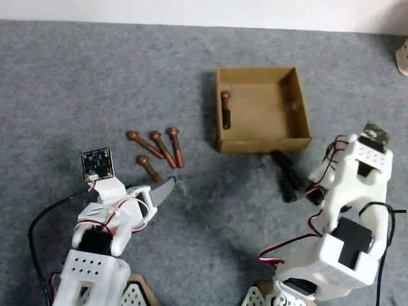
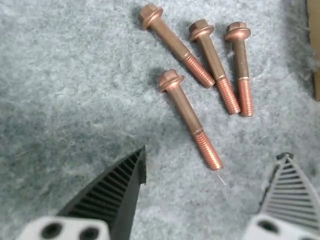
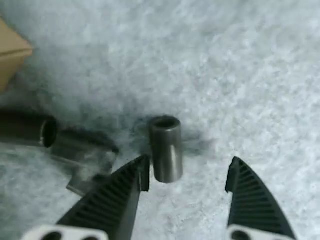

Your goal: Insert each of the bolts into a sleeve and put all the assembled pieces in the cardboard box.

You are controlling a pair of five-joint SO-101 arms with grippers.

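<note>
4 loose bolts (image 2: 190, 117), right tool (image 3: 189, 162) straddling sleeve (image 3: 166, 149)

In the right wrist view one dark sleeve (image 3: 25, 130) runs off the picture's edge. A second sleeve (image 3: 82, 150) next to it is blurred, its outline hard to trace near a finger (image 3: 115, 200) of the right pincer (image 3: 189, 161). The cardboard box (image 3: 12, 55) is cut to a corner there. From above, the sleeves (image 1: 285, 171) before the box merge into a dark clump, partly under the right arm (image 1: 347, 204), too small to count. A pale object (image 1: 402, 57) is cut off at the bench's (image 1: 76, 76) far right.
</note>
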